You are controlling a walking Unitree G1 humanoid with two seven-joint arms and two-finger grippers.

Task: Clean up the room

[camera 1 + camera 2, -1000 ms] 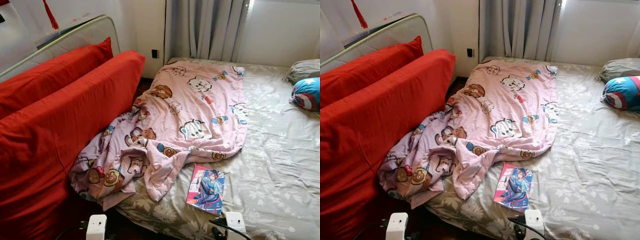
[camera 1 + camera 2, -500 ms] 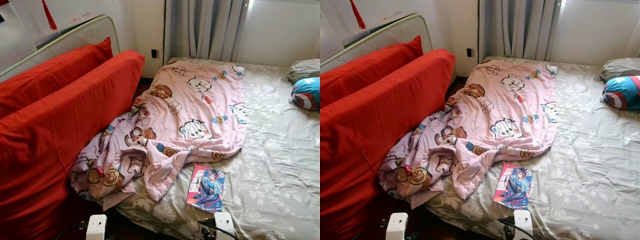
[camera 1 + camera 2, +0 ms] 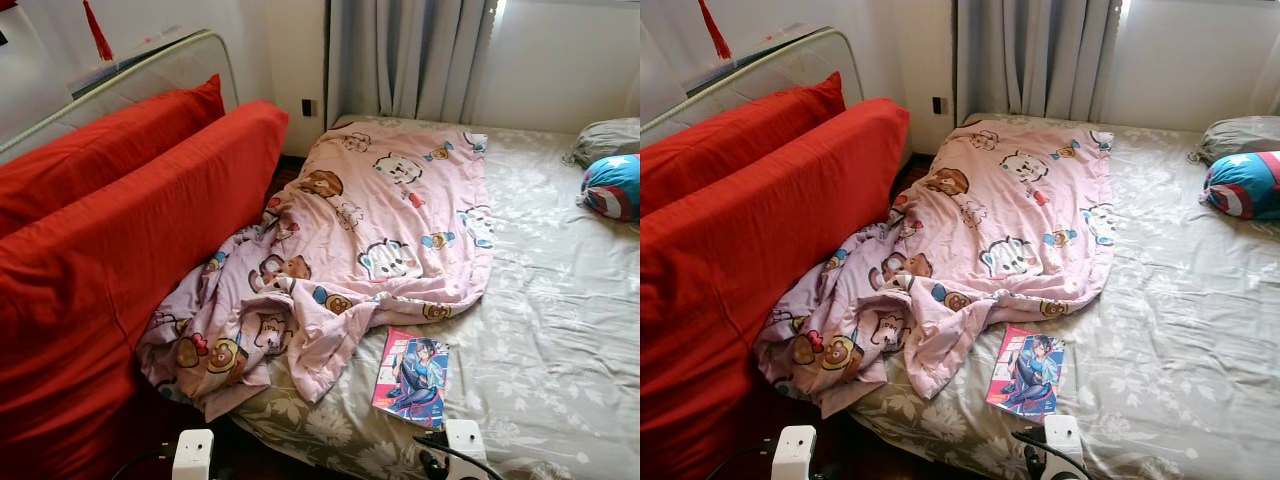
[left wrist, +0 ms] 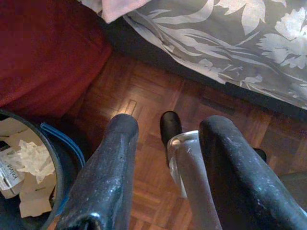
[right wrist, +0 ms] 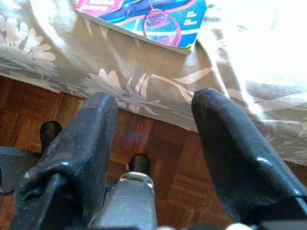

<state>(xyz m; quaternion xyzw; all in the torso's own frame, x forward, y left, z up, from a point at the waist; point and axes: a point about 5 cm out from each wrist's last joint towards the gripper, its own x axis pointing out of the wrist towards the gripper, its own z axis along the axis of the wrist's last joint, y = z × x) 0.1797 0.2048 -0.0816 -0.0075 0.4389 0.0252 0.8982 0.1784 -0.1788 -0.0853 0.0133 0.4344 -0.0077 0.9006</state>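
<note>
**Bedroom tidy-up: stock at hand, listed left to right**

1. Red cushions (image 3: 130,220): two long ones, leaning against a metal rail, beyond and to the outer side of the left claw.
2. Bin (image 4: 33,172): dark, blue-rimmed, crumpled paper inside; on the parquet floor (image 4: 153,96) just beside the left claw.
3. Left claw (image 4: 168,158): fingers apart, nothing between them; hangs low over the floor, short of the bed's edge.
4. Pink quilt (image 3: 360,230): cartoon print, rumpled; one end spills off the bed toward the cushions, well ahead of both claws.
5. Magazine (image 3: 412,377): illustrated cover, flat on the bed (image 3: 560,330) close to the near edge. Lies directly ahead of the right claw and just beyond its tips; the near short edge faces the claw, so the long axis runs away from it, slightly skewed.
6. Right claw (image 5: 158,124): fingers spread, empty; poised over the floor at the bed's edge. Clearly the nearer arm to the magazine.
7. Blue round cushion (image 3: 612,187) and grey pillow (image 3: 605,138): far end of the bed, well beyond and outward of the right claw.

Judgement: a short forward reach by the right claw would meet the magazine's near edge.
</note>
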